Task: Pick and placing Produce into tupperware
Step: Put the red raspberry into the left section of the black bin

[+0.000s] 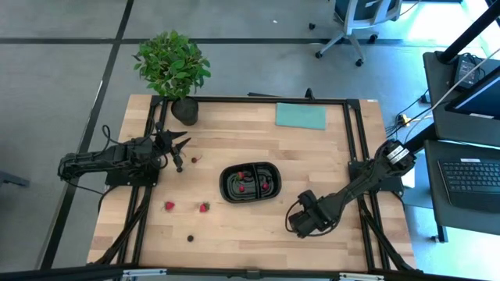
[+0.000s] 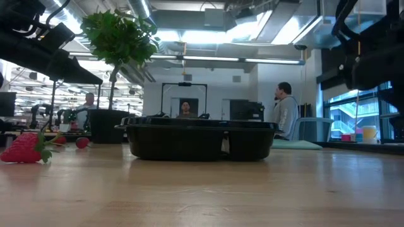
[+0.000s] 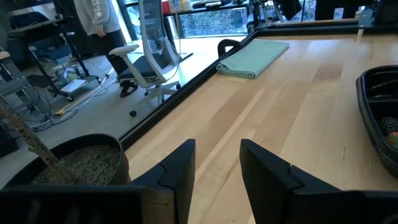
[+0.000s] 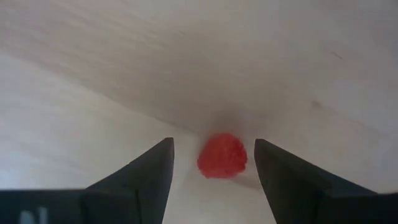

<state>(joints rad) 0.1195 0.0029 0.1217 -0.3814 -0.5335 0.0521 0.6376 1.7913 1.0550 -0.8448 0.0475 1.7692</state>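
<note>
Between the parted fingers of the right gripper (image 4: pixel 211 163), down at the near right part of the table (image 1: pixel 312 156), sits a small red berry (image 4: pixel 222 155), roundish, with gaps on either side so neither finger touches it. The black tupperware (image 1: pixel 251 183) lies just to that gripper's left, its long axis running across the table from one arm toward the other, the centre divider crossing it the short way. A few red pieces (image 1: pixel 242 188) already lie inside it, in both compartments. Farther off on that side, the left gripper (image 1: pixel 181 148) hangs near the potted plant (image 1: pixel 172 66), its fingers (image 3: pixel 180 171) standing a little apart with nothing between them and pointing across the table. A dark berry (image 1: pixel 195 159) lies just beside its tips. Nearer the front edge, two strawberries (image 1: pixel 169 206) rest side by side, and another dark berry (image 1: pixel 191 236) sits closer still. A folded teal cloth (image 1: pixel 301 115) lies at the far edge.
</note>
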